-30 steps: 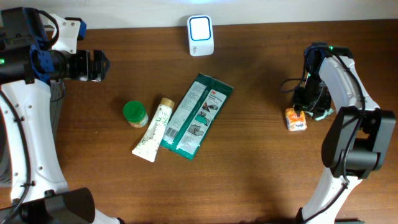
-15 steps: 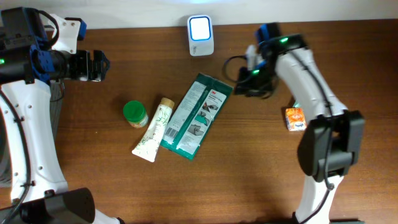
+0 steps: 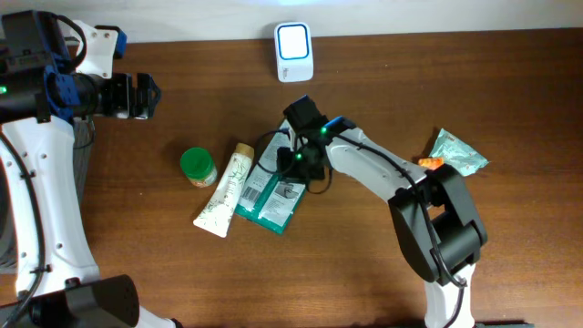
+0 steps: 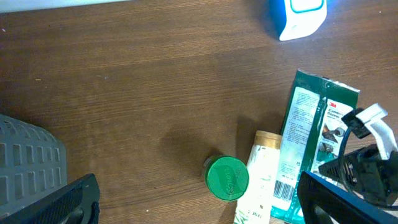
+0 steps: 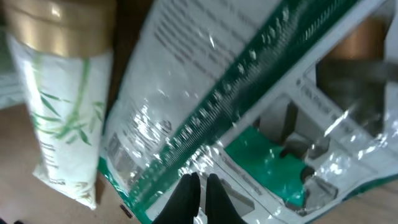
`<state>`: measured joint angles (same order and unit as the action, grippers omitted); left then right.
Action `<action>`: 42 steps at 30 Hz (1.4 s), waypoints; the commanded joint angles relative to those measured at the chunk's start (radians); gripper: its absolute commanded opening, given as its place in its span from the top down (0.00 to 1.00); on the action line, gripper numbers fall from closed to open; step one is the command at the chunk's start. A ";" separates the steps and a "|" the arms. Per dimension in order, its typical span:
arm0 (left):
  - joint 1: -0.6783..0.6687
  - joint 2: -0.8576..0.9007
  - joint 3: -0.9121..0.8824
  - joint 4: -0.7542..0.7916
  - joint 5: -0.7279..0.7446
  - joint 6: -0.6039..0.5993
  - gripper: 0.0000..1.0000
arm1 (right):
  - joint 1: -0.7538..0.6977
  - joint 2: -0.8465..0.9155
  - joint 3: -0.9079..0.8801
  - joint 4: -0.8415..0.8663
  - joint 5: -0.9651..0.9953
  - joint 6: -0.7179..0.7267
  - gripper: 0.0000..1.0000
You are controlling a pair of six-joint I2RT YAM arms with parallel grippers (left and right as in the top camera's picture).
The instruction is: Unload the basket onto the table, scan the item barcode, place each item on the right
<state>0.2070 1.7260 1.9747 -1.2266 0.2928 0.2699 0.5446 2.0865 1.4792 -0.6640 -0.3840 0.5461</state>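
A long green 3M package (image 3: 270,196) (image 4: 313,124) (image 5: 249,124) lies at the table's middle, with a printed barcode near its lower end. My right gripper (image 3: 297,162) (image 5: 199,183) hovers right over it, fingertips pressed together and shut just above the shiny film; I cannot see film pinched between them. The white scanner (image 3: 293,50) (image 4: 298,15) with a lit blue face stands at the back edge. My left gripper (image 3: 146,96) (image 4: 199,205) is wide open high at the far left, holding nothing.
A white bamboo-print tube (image 3: 225,191) (image 5: 62,112) lies against the package's left side. A green-lidded jar (image 3: 197,167) (image 4: 227,178) stands left of it. An orange box (image 3: 432,164) and a green-white pouch (image 3: 458,152) sit at the right. A grey basket (image 4: 25,162) is at the far left.
My right arm swung from beside the orange box at the right, past the scanner, down onto the green package, and its jaws closed. The left arm stayed still.
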 commanded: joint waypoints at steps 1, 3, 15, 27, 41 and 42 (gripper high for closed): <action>-0.001 -0.008 0.010 0.001 0.015 0.012 0.01 | 0.005 -0.002 -0.015 0.002 0.043 0.013 0.96; -0.001 -0.008 0.010 0.001 0.015 0.012 0.01 | 0.005 -0.002 -0.015 0.005 0.081 0.013 0.96; -0.001 -0.008 0.010 0.001 0.014 0.012 0.01 | 0.058 0.058 -0.015 0.055 0.074 0.072 0.95; -0.001 -0.008 0.010 0.001 0.015 0.012 0.01 | -0.236 0.058 0.050 -0.178 -0.006 -0.407 0.95; -0.125 0.085 0.002 0.005 0.362 0.017 0.33 | -0.483 -0.015 0.430 -0.597 -0.154 -0.460 0.77; -0.191 0.137 0.002 0.005 0.367 0.005 0.99 | -0.501 -0.016 0.411 -0.597 -0.144 -0.459 0.77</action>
<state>0.1169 1.7676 1.9751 -1.2160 0.5888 0.2707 0.0620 2.0838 1.9251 -1.2591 -0.5320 0.0795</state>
